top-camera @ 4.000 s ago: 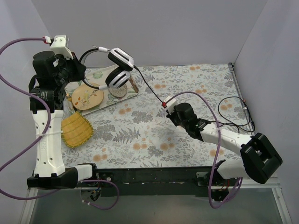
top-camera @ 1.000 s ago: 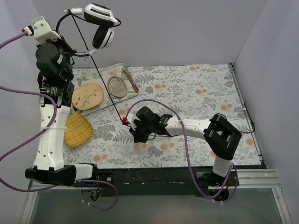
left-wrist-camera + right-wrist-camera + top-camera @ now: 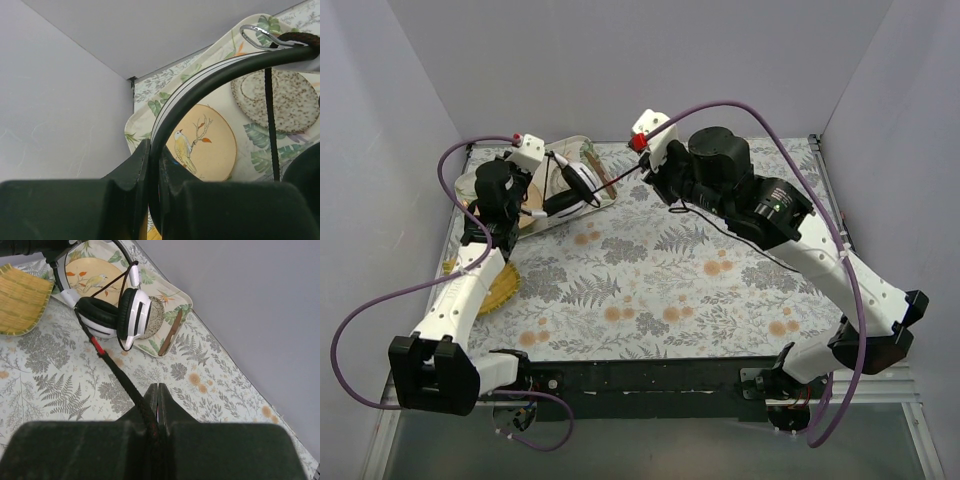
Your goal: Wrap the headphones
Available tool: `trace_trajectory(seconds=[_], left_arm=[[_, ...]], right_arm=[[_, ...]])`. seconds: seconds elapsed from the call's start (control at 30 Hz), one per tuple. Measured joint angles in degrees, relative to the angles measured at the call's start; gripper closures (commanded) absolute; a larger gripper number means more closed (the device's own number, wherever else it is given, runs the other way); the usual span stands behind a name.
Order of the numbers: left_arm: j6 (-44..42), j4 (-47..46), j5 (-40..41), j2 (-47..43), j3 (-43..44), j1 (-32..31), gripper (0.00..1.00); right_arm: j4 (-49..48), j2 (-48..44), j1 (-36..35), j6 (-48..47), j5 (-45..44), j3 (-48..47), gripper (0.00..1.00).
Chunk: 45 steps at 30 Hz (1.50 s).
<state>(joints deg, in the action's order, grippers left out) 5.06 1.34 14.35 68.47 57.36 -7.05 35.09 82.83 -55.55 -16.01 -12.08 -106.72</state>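
The headphones (image 3: 576, 190) hang well above the tray at the back left, their white-and-black ear cups (image 3: 120, 315) side by side. My left gripper (image 3: 154, 156) is shut on the thin black headband (image 3: 200, 82), which arches up and right from its fingers. It shows in the top view (image 3: 523, 200) beside the cups. The thin black cable (image 3: 112, 365), with a red mark on it, runs taut from the cups to my right gripper (image 3: 158, 392), which is shut on it. The right gripper (image 3: 658, 180) is raised at the back centre.
A leaf-patterned tray (image 3: 578, 146) holds a bird plate (image 3: 205, 145), a speckled plate (image 3: 280, 100) and a brown stick (image 3: 170, 332). A yellow woven mat (image 3: 20, 300) lies in front of the tray. Slack cable (image 3: 720, 226) trails under the right arm. Grey walls stand close behind.
My left arm has brought the headphones down from high up to a lower height, still well above the tray. My right arm has lifted from the table's middle to the back centre, still holding the cable.
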Motion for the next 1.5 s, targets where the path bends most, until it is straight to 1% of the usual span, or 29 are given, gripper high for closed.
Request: trace_trajectory(seconds=[0.13, 0.23, 0.33, 0.53, 0.63, 0.73, 0.87, 0.93, 1.07, 1.1, 1.17, 1.2, 1.27, 1.3, 1.37, 1.4, 1.47, 1.5], left_arm=[[-0.2, 3.58, -4.17, -1.36, 0.0, 0.07, 1.0], [-0.26, 8.37, -8.59, -3.85, -0.04, -0.7, 1.0], [0.33, 14.27, -12.48, -7.04, 0.0, -3.1, 1.0], [3.04, 24.94, -19.12, -11.45, 1.77, -11.85, 1.0], [4.61, 28.48, -22.73, -12.81, 3.52, -12.96, 1.0], [6.25, 29.94, -24.41, -14.88, 4.28, -12.94, 1.0], [8.68, 30.75, -26.08, -16.72, 5.51, -12.9, 1.0], [9.73, 31.54, -27.54, -16.83, 6.54, -12.9, 1.0], [12.07, 34.12, -31.67, -16.81, 9.14, -12.79, 1.0], [12.96, 34.73, -32.65, -16.76, 9.92, -12.74, 1.0], [15.98, 36.52, -35.26, -16.02, 13.22, -12.68, 1.0], [17.88, 37.2, -36.76, -15.21, 15.91, -12.68, 1.0], [21.53, 37.73, -38.88, -13.33, 21.88, -12.66, 1.0], [23.45, 37.62, -39.74, -12.33, 25.14, -12.55, 1.0], [27.3, 37.2, -40.98, -10.32, 31.78, -12.22, 1.0], [29.14, 36.61, -41.29, -9.49, 34.71, -11.98, 1.0], [32.79, 35.76, -41.38, -8.46, 39.3, -11.13, 1.0], [34.05, 35.43, -41.22, -8.13, 40.72, -10.71, 1.0]], right_arm=[[1.46, 1.33, 0.79, -1.46, 0.33, -2.62, 0.99], [1.14, 2.32, 3.43, -2.91, 0.46, -3.87, 0.99], [0.5, 4.2, 7.19, -4.04, 1.77, -5.92, 0.99], [-1.36, 13.73, 14.36, -4.39, 6.8, -15.47, 0.99], [-2.51, 18.95, 17.73, -3.26, 10.95, -18.93, 0.99], [-2.67, 21.86, 20.9, -1.68, 14.01, -19.02, 0.99], [-5.22, 22.27, 24.87, 1.16, 18.27, -13.05, 0.99], [-7.04, 21.77, 26.75, 3.02, 21.68, -8.24, 0.99], [-8.09, 21.9, 28.44, 5.25, 28.35, -4.17, 0.99], [-8.63, 21.92, 28.48, 5.51, 30.14, -3.58, 0.93], [-10.49, 21.92, 28.35, 5.99, 34.18, -1.86, 0.87], [-12.81, 21.79, 28.06, 6.23, 35.36, 0.11, 0.82], [-17.44, 20.85, 26.99, 6.86, 37.38, 6.49, 0.77], [-19.85, 20.63, 26.4, 7.13, 38.07, 10.03, 0.73], [-24.9, 20.52, 24.79, 7.72, 39.6, 17.77, 0.69], [-27.28, 20.52, 23.8, 8.24, 40.22, 21.55, 0.63], [-31.47, 20.52, 21.75, 9.7, 41.75, 28.3, 0.6], [-33.62, 20.52, 20.83, 10.43, 42.51, 30.82, 0.57]])
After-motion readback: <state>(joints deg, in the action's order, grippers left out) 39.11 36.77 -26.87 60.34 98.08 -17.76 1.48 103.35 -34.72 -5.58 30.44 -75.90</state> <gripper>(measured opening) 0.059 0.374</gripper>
